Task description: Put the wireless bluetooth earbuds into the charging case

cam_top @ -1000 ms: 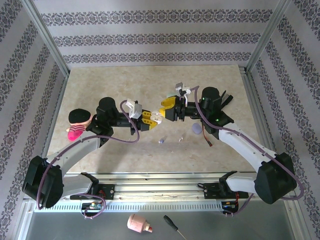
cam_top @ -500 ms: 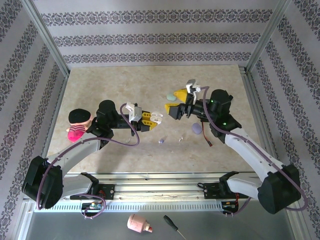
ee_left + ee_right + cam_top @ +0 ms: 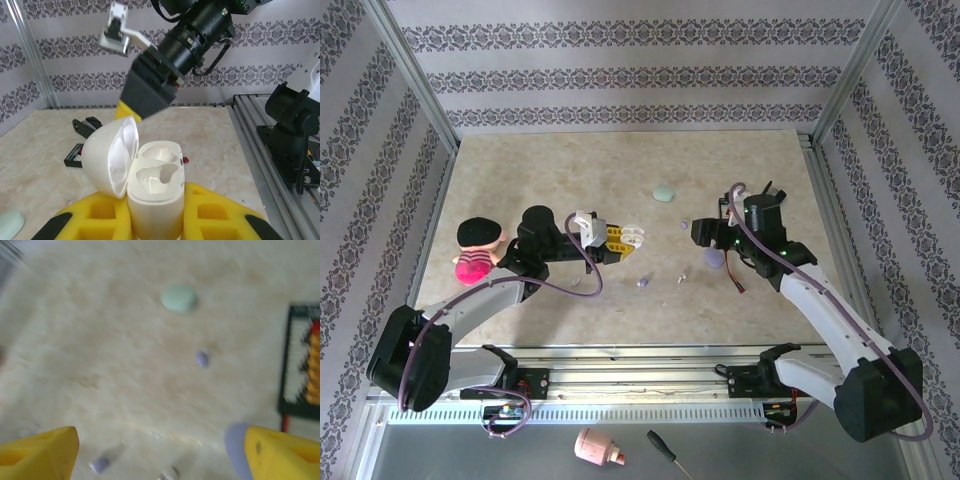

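Pulled back to the right since a second ago is the right gripper (image 3: 160, 442), and the green case (image 3: 664, 193), then hidden beneath it, is now left lying bare on the table (image 3: 540, 170) at the far middle. The right jaws are spread wide and nothing is held between them. The left gripper (image 3: 620, 238) is clamped on the white case (image 3: 156, 195), which is kept upright with its lid (image 3: 111, 156) swung open, presumably so that the sockets are offered for loading. Both sockets look empty.

Three cases are counted: white, green, and a lilac case (image 3: 714, 257) just beside the right gripper. Three earbuds are made out, though blurred: a lilac bud (image 3: 201, 358), a second lilac bud (image 3: 100, 464) and a pale bud (image 3: 170, 472). All are lying loose on the table, and none is seated in a case.
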